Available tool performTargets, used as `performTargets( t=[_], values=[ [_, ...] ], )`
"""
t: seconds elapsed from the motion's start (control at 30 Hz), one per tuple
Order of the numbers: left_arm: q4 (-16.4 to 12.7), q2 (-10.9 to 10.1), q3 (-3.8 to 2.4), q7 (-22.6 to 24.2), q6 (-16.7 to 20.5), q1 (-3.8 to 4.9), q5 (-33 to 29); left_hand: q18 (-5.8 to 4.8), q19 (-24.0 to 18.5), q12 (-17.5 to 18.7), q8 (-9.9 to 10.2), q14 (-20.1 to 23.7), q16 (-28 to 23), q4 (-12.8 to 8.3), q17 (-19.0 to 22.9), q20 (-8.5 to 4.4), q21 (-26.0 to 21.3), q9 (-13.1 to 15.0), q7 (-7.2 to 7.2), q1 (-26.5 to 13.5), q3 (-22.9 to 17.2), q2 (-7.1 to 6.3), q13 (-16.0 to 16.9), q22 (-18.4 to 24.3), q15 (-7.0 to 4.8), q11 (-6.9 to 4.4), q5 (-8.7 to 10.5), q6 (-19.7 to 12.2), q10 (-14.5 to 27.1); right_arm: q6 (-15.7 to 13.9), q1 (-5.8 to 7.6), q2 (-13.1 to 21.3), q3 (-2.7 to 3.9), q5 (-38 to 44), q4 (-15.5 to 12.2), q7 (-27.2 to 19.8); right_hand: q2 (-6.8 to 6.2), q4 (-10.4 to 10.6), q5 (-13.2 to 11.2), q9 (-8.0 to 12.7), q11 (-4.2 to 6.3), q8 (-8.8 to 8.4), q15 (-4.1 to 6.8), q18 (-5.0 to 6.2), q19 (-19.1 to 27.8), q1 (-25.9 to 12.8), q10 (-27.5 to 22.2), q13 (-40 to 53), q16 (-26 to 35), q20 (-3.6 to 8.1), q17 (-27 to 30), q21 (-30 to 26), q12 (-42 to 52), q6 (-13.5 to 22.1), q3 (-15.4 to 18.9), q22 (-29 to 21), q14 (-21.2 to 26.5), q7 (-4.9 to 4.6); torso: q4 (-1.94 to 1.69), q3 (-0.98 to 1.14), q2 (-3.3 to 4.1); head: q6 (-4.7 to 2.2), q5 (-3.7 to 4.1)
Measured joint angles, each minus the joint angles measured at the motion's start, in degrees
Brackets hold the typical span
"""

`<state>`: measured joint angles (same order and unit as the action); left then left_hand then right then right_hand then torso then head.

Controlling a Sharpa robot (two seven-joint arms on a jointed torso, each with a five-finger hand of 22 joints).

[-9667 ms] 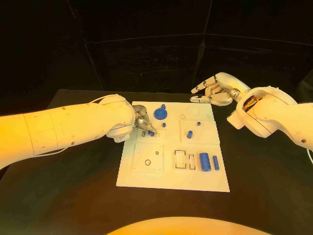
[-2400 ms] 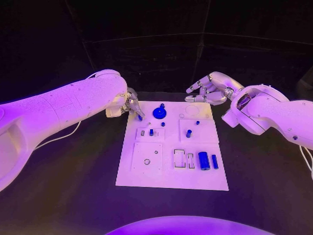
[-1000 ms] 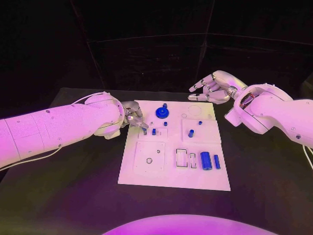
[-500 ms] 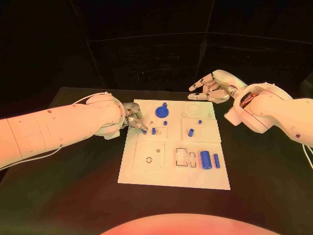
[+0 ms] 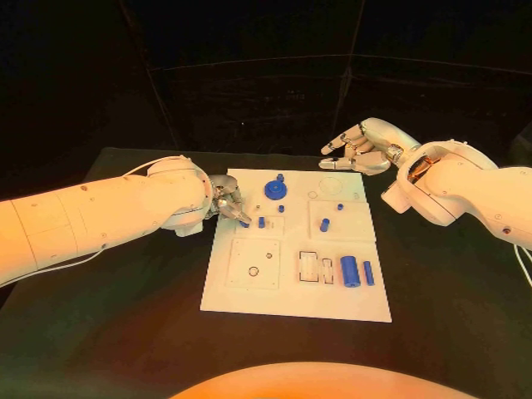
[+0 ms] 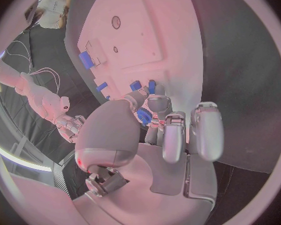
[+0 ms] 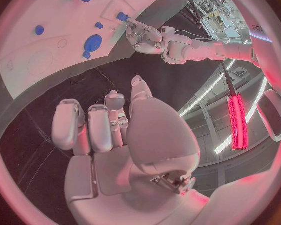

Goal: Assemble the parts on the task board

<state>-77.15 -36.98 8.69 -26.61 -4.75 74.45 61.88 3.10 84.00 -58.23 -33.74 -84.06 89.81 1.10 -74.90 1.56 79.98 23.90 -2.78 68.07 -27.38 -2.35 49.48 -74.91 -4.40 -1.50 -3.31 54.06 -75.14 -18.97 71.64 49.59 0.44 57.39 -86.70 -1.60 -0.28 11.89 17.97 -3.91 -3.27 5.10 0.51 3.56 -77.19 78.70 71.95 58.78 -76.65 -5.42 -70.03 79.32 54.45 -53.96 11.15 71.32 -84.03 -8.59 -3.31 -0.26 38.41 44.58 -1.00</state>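
The white task board point(image 5: 300, 287) lies in the middle of the black table. My left hand point(image 5: 227, 202) is at its left edge and pinches a small blue part point(image 6: 144, 116) between thumb and finger, the tip low beside a blue peg point(image 5: 261, 222) standing in the board. My right hand point(image 5: 360, 150) hovers beyond the far edge with its fingers partly curled and nothing in it. A round blue knob point(image 5: 273, 189), four more small pegs point(image 5: 323, 224) and two lying cylinders point(image 5: 349, 272) are on the board.
Bare black table point(image 5: 122, 332) surrounds the board on every side. Near the board's front are a square recess with a small hole point(image 5: 253, 270) and two upright slots point(image 5: 307, 267). A round recess point(image 5: 330, 187) lies by the far right corner.
My left hand has come from the board's far left corner toward me, down to the peg at the left edge; over the last half second it barely moves. The right hand stays put.
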Motion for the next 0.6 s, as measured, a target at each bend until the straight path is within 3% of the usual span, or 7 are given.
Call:
performTargets(
  t=[0.47,0.53,0.6],
  values=[
    [0.4,0.5,-0.02,-0.2,-0.5,0.06,0.1,0.0,0.0,0.0,-0.2,0.0,0.0,0.7,0.0,0.0,0.0,0.1,0.02,0.0,-0.7,0.0,-0.1,0.0,0.0,-0.03,-0.26,0.4,-0.4,0.0,0.0,0.0,0.0,0.0,0.0,0.0,0.0,0.0,0.0,0.0,0.0,0.0,0.0,0.0,0.0,0.0,0.0,0.0,0.0,0.0,0.0,0.0,0.0,0.0,0.0,0.0,0.0,0.0,0.0,-0.01,0.0,0.11,0.15],
    [0.6,0.7,-0.01,-0.2,-0.6,0.06,0.0,0.0,0.0,-0.1,-0.9,0.0,0.0,1.2,0.0,0.0,0.2,0.5,0.02,-1.3,-1.2,-0.24,0.2,0.0,0.0,-0.06,-2.45,0.4,-0.5,0.0,0.0,-0.1,0.0,0.0,0.0,0.0,0.0,0.0,0.0,0.0,0.0,0.0,0.0,0.0,0.0,0.0,0.0,0.0,0.0,0.0,0.0,0.0,0.0,0.0,0.0,0.0,0.0,0.0,0.01,-0.01,0.0,0.17,0.18],
    [0.8,0.9,0.01,-0.3,-0.8,0.06,-0.1,0.0,0.0,-0.6,-1.6,0.1,0.0,-0.1,0.0,0.0,0.6,0.9,0.14,-2.9,-3.2,-1.24,0.7,0.0,-0.16,-0.34,-3.87,0.9,-0.8,0.0,0.0,-0.1,0.0,0.0,0.0,0.0,0.0,0.0,0.0,0.0,0.0,0.0,0.0,-0.01,0.0,0.0,0.0,0.0,0.0,0.0,0.0,0.0,0.0,0.0,0.0,0.0,0.0,0.0,0.01,-0.01,0.0,0.21,0.18]
  ],
)
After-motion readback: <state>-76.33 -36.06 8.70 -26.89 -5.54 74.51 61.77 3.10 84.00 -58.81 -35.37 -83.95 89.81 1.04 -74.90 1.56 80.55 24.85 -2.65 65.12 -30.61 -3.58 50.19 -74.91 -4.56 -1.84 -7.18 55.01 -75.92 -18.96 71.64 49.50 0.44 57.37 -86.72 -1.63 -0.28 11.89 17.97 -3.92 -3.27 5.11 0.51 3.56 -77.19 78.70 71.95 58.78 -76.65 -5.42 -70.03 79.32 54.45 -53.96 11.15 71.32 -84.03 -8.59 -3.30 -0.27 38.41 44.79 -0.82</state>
